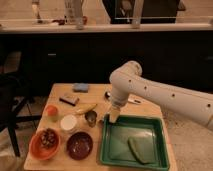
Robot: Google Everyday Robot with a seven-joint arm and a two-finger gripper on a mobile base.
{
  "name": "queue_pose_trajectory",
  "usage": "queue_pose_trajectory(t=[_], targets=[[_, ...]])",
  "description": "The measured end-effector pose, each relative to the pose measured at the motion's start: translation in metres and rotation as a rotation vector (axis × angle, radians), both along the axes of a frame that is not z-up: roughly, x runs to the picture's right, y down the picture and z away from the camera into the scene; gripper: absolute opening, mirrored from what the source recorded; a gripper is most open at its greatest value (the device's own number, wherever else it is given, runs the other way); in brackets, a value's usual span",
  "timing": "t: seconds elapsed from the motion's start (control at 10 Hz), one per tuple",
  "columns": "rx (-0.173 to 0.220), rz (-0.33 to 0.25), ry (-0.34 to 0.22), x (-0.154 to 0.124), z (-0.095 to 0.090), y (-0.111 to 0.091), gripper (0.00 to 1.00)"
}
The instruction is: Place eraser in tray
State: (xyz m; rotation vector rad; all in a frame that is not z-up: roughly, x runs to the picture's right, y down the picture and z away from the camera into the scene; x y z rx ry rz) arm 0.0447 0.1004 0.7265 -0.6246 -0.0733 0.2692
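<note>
**A:** Where was your tool just then?

**B:** My tool (pixel 114 116) hung from the white arm over the far corner of the tray (pixel 120 146). Its jaws were spread wide, though not fully, with nothing between them.

**A:** And the eraser?

**B:** The eraser (pixel 68 99) lay flat on the tabletop (pixel 150 107), not yet in the tray and well apart from my tool. It was just in front of the blue pad (pixel 80 87) and behind a yellow thing (pixel 86 108) (a banana, I guessed, though I couldn't swear to it).

**A:** How did you mean to pick it up?

**B:** I judged the reach came first. I would cross high enough to clear the metal cup (pixel 91 117), then set the jaws across the short side and come straight down. A block that low gives little to catch, so I wanted to close near its middle.

**A:** What did it look like?

**B:** It was small, flat and rectangular, with a dark face and a tan-brown edge showing. It lay slightly askew on the wood.
</note>
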Motion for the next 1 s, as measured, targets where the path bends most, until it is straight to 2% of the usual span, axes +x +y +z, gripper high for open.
queue_pose_trajectory(t=[0.3,0.4,0.7,1.0], targets=[[0.017,0.045,-0.005,-0.043,0.003,-0.008,0.80],[0.022,0.081,0.003,-0.068,0.005,-0.012,0.80],[0.010,0.169,0.034,-0.111,0.016,-0.014,0.80],[-0.012,0.205,0.026,-0.155,0.034,-0.017,0.80]])
